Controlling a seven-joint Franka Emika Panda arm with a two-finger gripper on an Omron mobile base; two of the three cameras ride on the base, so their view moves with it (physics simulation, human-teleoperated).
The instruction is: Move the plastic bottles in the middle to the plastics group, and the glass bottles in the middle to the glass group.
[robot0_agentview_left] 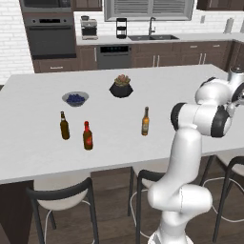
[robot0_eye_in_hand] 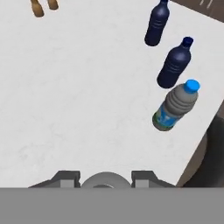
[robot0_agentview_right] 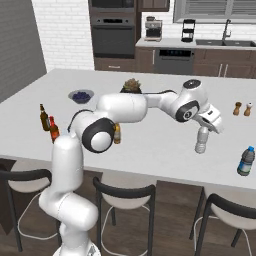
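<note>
Above the right counter (robot0_agentview_right: pixel 165 145), gripper (robot0_agentview_right: pixel 204 131) fingers seemingly clamped on whitish plastic bottle (robot0_agentview_right: pixel 201 140).

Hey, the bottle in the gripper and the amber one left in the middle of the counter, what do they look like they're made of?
The held bottle, hanging from the gripper, looks like plastic: pale, translucent whitish body, matte, with ribbed rings. The amber bottle looks like glass, though that is less certain: slim long neck, brown tint, dark cap, pale label.
</note>
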